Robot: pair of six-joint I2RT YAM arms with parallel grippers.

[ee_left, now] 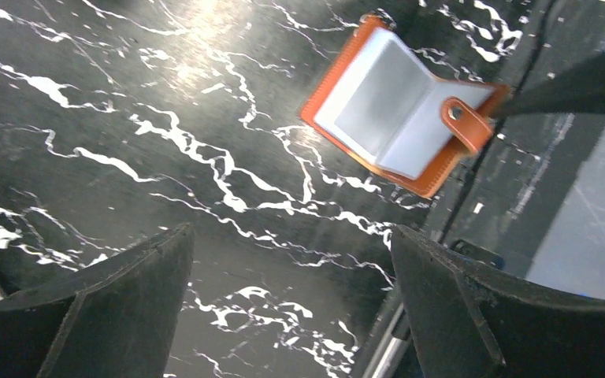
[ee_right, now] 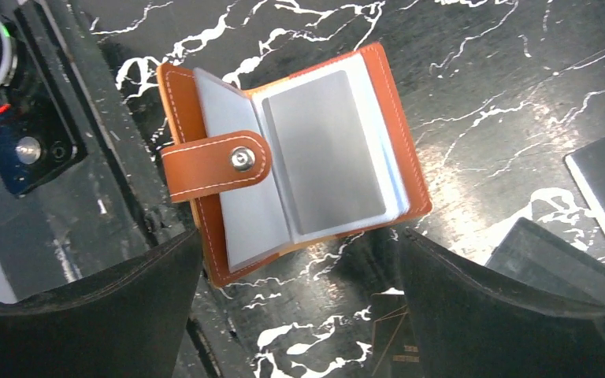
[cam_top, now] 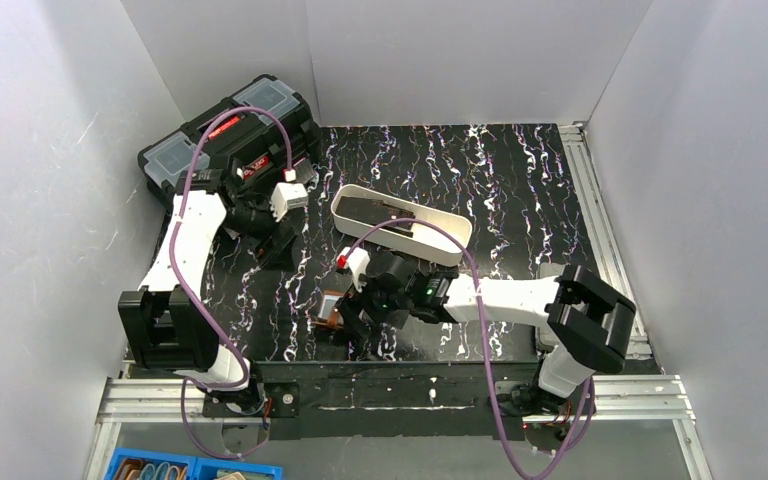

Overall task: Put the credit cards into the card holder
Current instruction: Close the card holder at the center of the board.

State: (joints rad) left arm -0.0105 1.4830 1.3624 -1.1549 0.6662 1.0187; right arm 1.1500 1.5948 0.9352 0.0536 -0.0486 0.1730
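Observation:
The card holder (ee_right: 299, 157) is a brown leather wallet lying open on the black marbled table, its snap tab (ee_right: 220, 165) folded over the left page. A grey card shows in its right sleeve. My right gripper (ee_right: 299, 307) hovers open just beside it, with nothing between the fingers. A dark credit card (ee_right: 394, 342) with gold lines lies partly under the right finger. More dark cards (ee_right: 599, 185) lie at that view's right edge. From above, the holder (cam_top: 332, 310) sits left of the right gripper (cam_top: 360, 330). My left gripper (ee_left: 291, 299) is open and empty over bare table, the holder (ee_left: 398, 118) further off.
A long white tray (cam_top: 450, 245) stands behind the right gripper with a dark card (cam_top: 370, 208) in it. A big black toolbox (cam_top: 230, 135) fills the back left corner, close to the left arm. Metal rails run along the near edge (cam_top: 400, 390) and the right side.

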